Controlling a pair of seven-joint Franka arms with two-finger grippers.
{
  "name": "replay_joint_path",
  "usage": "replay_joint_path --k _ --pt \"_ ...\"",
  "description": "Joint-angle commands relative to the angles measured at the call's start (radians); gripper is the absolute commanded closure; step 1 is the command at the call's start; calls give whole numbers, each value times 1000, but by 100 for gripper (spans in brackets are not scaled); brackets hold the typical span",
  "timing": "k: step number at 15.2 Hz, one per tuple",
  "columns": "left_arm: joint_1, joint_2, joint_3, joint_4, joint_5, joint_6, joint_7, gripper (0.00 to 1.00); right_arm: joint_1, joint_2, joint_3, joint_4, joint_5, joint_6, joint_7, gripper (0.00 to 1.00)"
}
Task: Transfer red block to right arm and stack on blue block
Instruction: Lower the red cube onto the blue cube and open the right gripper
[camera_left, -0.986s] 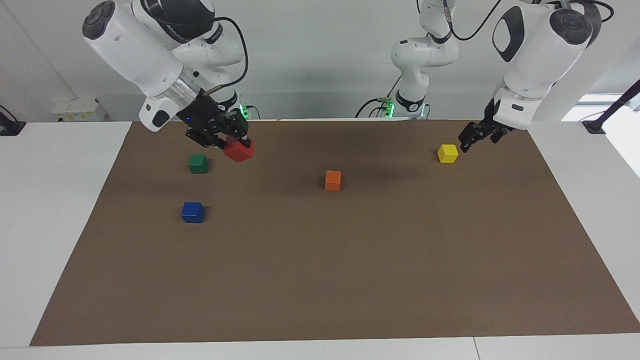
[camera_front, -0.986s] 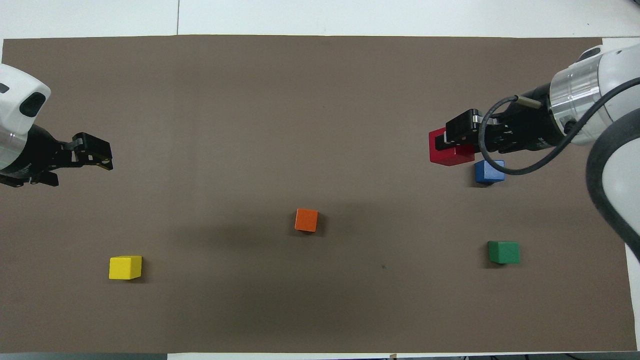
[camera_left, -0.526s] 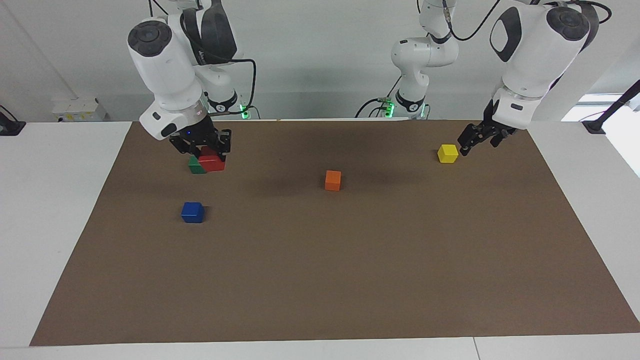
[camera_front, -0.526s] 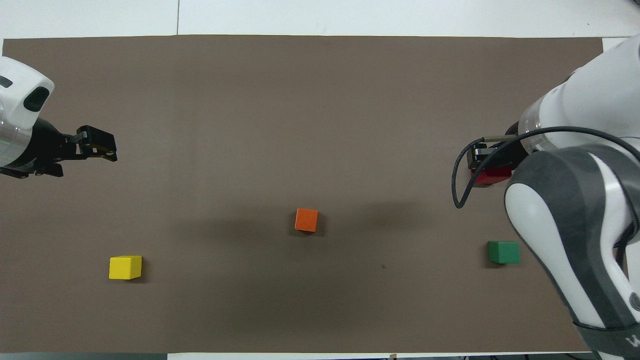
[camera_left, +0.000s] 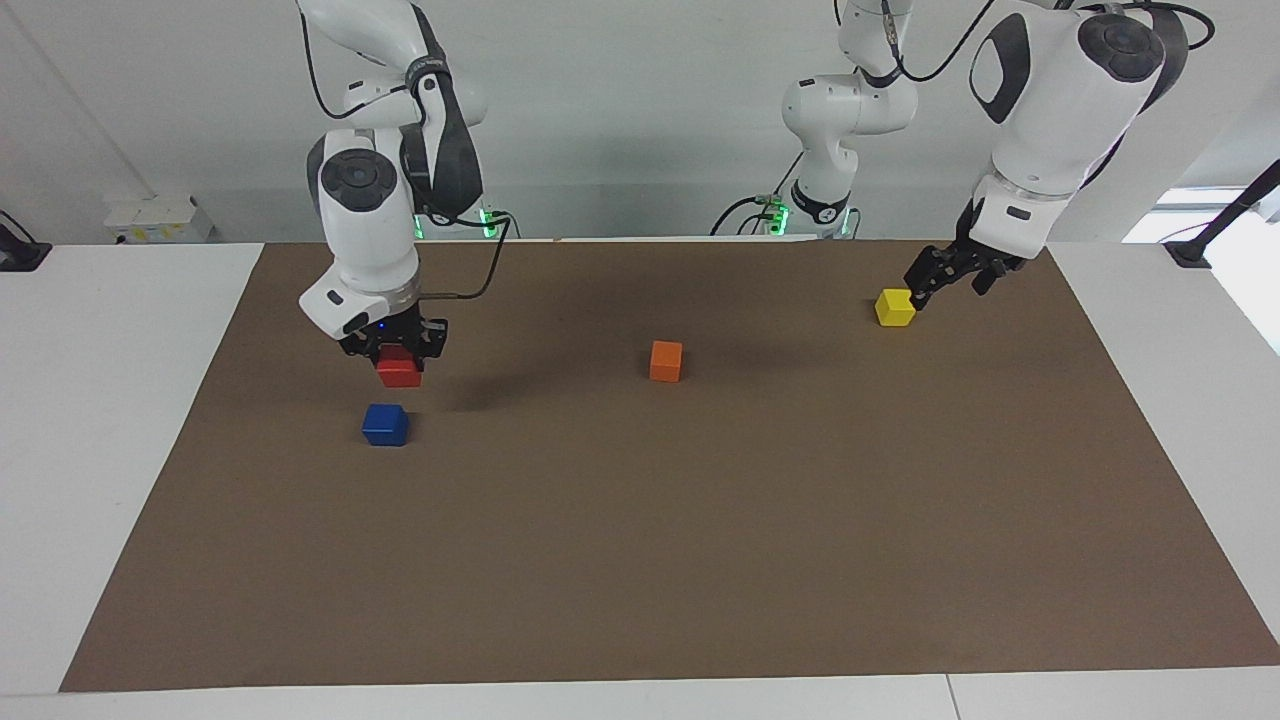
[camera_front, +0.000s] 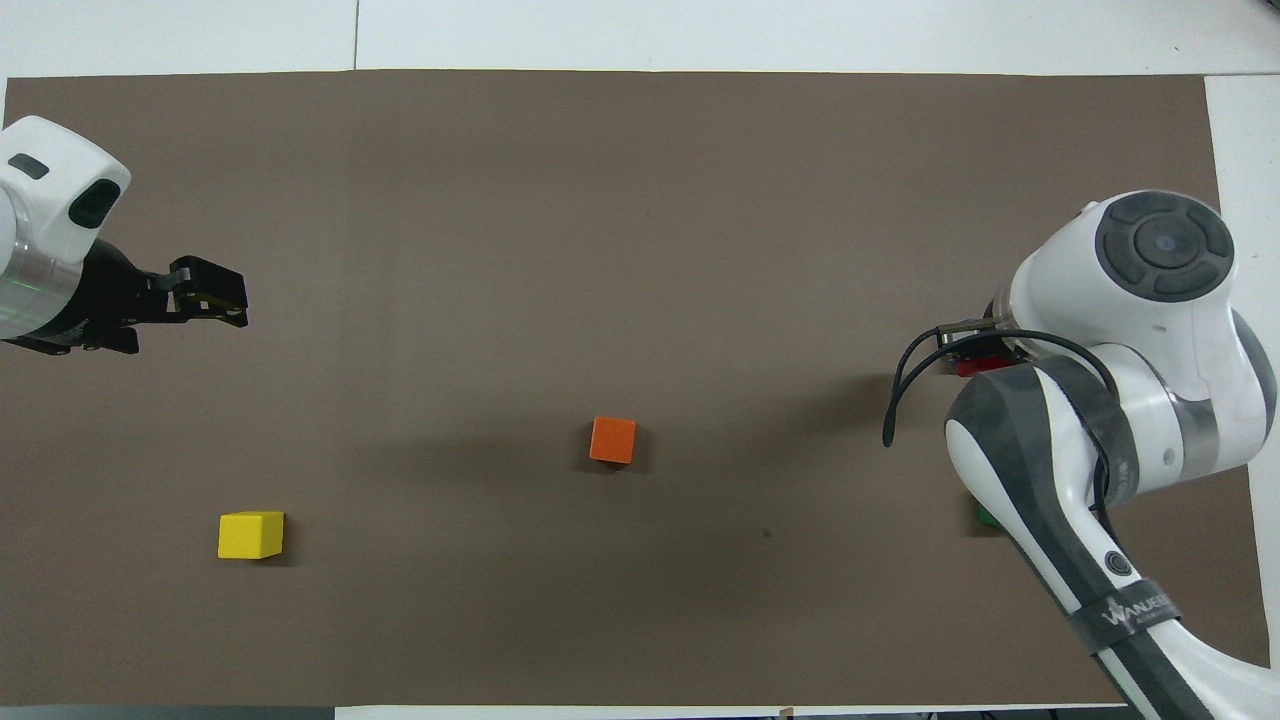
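My right gripper points straight down and is shut on the red block. It holds the block in the air over the blue block, with a gap between the two. In the overhead view only a sliver of the red block shows under the right arm, and the blue block is hidden there. My left gripper is open and empty, up in the air over the mat beside the yellow block. It also shows in the overhead view.
An orange block sits mid-mat. The yellow block sits toward the left arm's end. A green block shows only as a sliver under the right arm. The brown mat covers the table.
My right gripper has swung from a slant to pointing down, carrying the red block from over the green block to over the blue block. My left gripper has barely shifted.
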Motion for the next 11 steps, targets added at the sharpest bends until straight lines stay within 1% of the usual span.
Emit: replay_joint_path --k 1,3,6,8,11 --pt "-17 -15 10 -7 -14 -24 23 0 -61 -16 8 -89 -38 107 -6 100" --pt "-17 -10 7 15 -14 -25 22 0 -69 1 8 -111 -38 168 -6 100" --pt "-19 -10 7 13 -14 -14 22 0 -92 18 8 -114 -38 211 -3 100" --pt "-19 -12 7 13 -14 -13 20 0 -103 18 8 -137 -40 250 -6 100" --pt "-20 -12 3 13 -14 -19 22 0 -112 18 8 -144 -38 274 -2 100"
